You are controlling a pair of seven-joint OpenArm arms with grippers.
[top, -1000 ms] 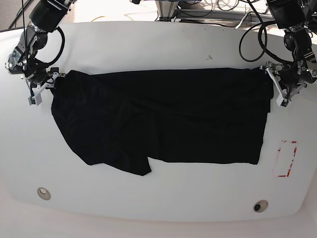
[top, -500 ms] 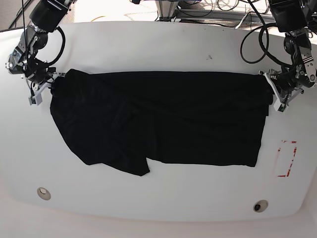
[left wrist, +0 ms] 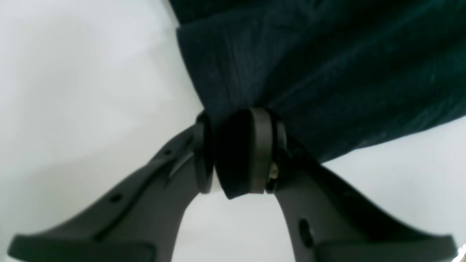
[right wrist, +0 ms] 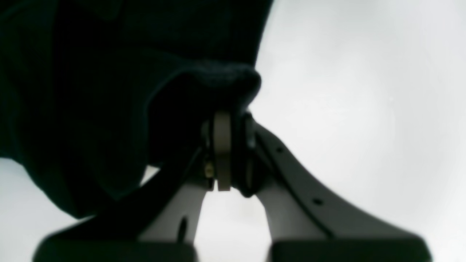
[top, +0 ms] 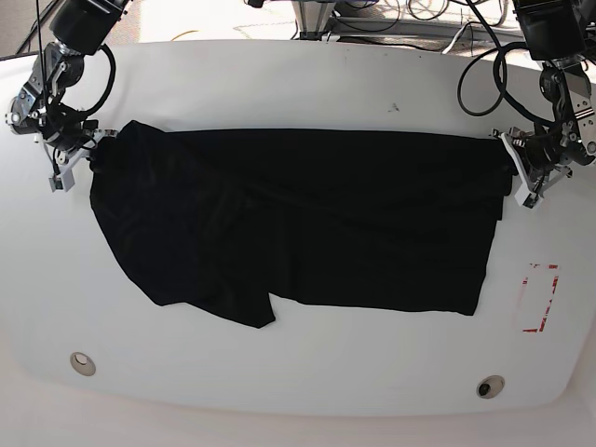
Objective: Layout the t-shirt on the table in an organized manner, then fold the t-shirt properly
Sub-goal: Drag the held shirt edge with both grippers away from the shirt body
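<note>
While spread wide across the far half of a glossy white bench (top: 307, 84) with rounded corners, large plain black soft-fabric t-shirt (top: 298, 219), lying mostly flat with a rumpled flap hanging toward the near edge. Left pincer (top: 518, 175) clenched on the shirt's far corner on the same side as a red rectangular tape mark (top: 538, 298); right pincer (top: 86, 149) clamped on the opposite far corner, bunched cloth between its jaws.

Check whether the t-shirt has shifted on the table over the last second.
Yes. The t-shirt has slid away from the red tape mark, toward the right pincer's side.
</note>
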